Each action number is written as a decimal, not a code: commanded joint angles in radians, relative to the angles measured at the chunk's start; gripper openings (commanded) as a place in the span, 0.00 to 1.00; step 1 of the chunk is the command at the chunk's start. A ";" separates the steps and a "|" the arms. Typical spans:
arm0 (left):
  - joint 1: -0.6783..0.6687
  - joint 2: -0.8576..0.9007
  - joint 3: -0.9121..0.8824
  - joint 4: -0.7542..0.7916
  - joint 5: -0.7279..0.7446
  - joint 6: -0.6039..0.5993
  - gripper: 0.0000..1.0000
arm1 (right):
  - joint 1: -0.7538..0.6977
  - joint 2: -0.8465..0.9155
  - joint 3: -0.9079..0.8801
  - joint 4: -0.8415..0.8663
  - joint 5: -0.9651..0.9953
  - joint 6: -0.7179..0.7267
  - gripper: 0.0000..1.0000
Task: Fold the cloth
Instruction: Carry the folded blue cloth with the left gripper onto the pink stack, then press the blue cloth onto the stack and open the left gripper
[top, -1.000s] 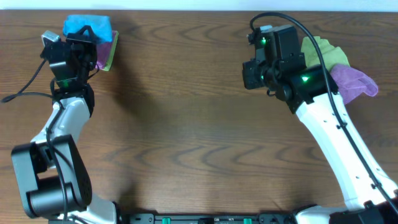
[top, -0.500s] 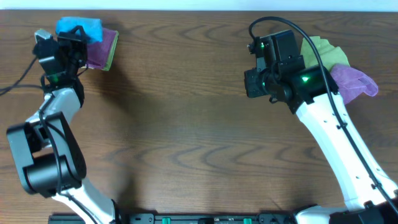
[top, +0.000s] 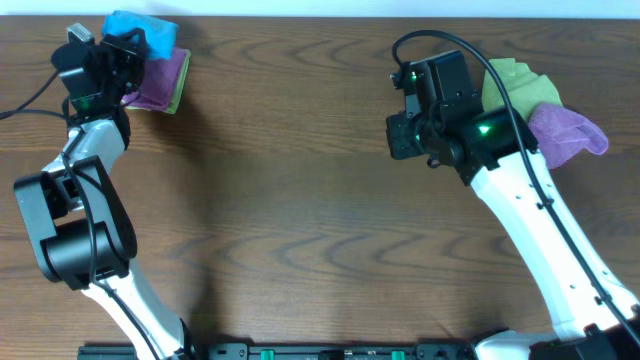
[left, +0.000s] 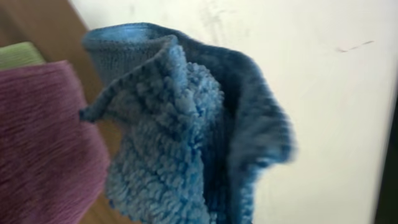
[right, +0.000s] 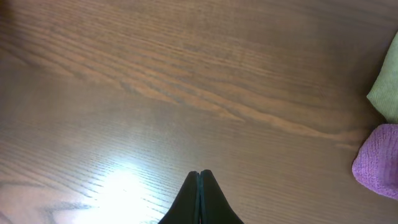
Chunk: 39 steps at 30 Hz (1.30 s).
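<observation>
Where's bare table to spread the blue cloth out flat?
The wide middle of the table, between the blue cloth and the right gripper, is bare wood. Crowded: the far left corner, blue cloth beside a purple cloth, and the far right, with the green cloth and second purple cloth.

A dark brown wood-grain table (top: 300, 200) fills the overhead view, its grain running from 9 to 3 o'clock. A white wall (top: 300, 8), faintly scuffed, borders it at 12 o'clock. In the right wrist view, a glare (right: 121, 183) brightens the wood near 7 o'clock.
</observation>
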 joint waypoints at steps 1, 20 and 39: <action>0.006 0.009 0.023 -0.041 -0.024 0.062 0.06 | 0.008 -0.012 0.015 0.015 0.011 0.027 0.01; 0.019 0.009 0.023 -0.209 -0.033 0.098 0.06 | 0.010 -0.012 0.015 0.047 0.010 0.072 0.02; 0.064 0.009 0.023 -0.371 -0.038 0.105 0.90 | 0.027 -0.012 0.015 0.054 0.011 0.072 0.01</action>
